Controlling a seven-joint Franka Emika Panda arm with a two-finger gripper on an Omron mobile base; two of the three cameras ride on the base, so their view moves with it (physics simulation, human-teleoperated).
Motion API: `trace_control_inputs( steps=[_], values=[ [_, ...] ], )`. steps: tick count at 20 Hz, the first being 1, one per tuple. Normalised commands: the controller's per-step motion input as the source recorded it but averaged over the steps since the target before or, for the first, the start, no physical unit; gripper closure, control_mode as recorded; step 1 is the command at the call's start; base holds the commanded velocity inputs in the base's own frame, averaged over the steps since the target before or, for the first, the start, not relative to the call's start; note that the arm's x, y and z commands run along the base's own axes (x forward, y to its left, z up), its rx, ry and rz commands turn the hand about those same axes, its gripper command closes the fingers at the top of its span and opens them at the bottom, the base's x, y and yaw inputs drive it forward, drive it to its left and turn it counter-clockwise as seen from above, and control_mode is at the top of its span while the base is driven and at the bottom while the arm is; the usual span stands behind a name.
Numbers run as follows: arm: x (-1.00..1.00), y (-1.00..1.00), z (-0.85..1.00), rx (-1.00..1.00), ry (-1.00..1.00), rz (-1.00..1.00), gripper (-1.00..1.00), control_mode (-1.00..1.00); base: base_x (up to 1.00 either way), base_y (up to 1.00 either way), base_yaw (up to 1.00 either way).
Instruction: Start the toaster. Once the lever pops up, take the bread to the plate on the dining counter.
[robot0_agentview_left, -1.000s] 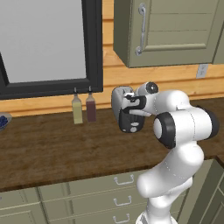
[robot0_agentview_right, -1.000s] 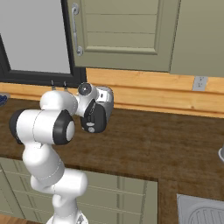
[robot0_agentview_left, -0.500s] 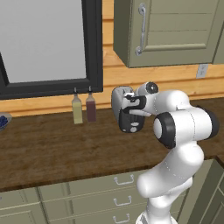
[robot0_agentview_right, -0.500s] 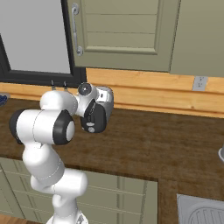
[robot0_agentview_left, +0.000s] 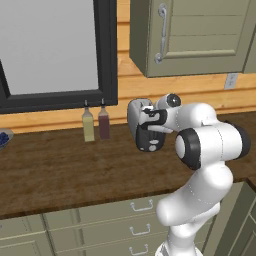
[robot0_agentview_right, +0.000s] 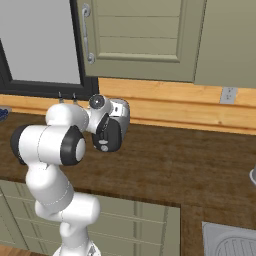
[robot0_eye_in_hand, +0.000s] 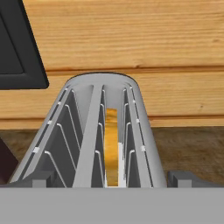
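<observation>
Toaster: I see the small rounded silver-grey toaster (robot0_eye_in_hand: 103, 131) close under my hand camera, its two long slots running away from me towards the timber wall; in the left base view the same toaster (robot0_agentview_left: 136, 116) stands on the dark brown wood-grain bench (robot0_agentview_left: 60, 165), near its back edge, partly hidden by my wrist.
Bread: the pale tan slice of toast (robot0_eye_in_hand: 111, 146) sits upright in the right-hand slot as my hand camera shows it, edge-on, its golden top below the slot rim.
Black end panel: I see the toaster's black end panel with its round knob (robot0_agentview_right: 104, 142) in the right base view, facing out over the bench; I cannot make out the lever on it, as the panel is too dark and small there.
Fingers: my two dark fingers (robot0_eye_in_hand: 189, 178) are released and spread wide, one tip at each lower corner of the hand view, on either side of the toaster's near end, grasping nothing.
Gripper: the gripper (robot0_eye_in_hand: 112, 183) hovers just above the toaster's near end.
Arm: white, bent at the elbow, wrist lying across the toaster's top in both base views.
Bottles: a pale yellow-green bottle (robot0_agentview_left: 88, 125) and a dark red-brown bottle (robot0_agentview_left: 104, 123) stand side by side against the wall, left of the toaster and apart from it.
Window: a black-framed window (robot0_agentview_left: 55, 50) sits above the bottles.
Cupboard: an olive-green wall cupboard with a metal handle (robot0_agentview_left: 195, 35) hangs above the toaster.
</observation>
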Motion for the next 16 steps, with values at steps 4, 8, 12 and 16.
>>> trace_control_inputs(
  steps=[4, 8, 12, 16],
  values=[
    [0.0, 0.0, 0.0, 0.0, 0.0, 0.0, -1.0, -1.0, 0.0, 0.0, 0.0],
    [0.0, 0.0, 0.0, 0.0, 0.0, 0.0, -1.0, -1.0, 0.0, 0.0, 0.0],
    [0.0, 0.0, 0.0, 0.0, 0.0, 0.0, -1.0, -1.0, 0.0, 0.0, 0.0],
    [0.0, 0.0, 0.0, 0.0, 0.0, 0.0, -1.0, -1.0, 0.0, 0.0, 0.0]
  ],
)
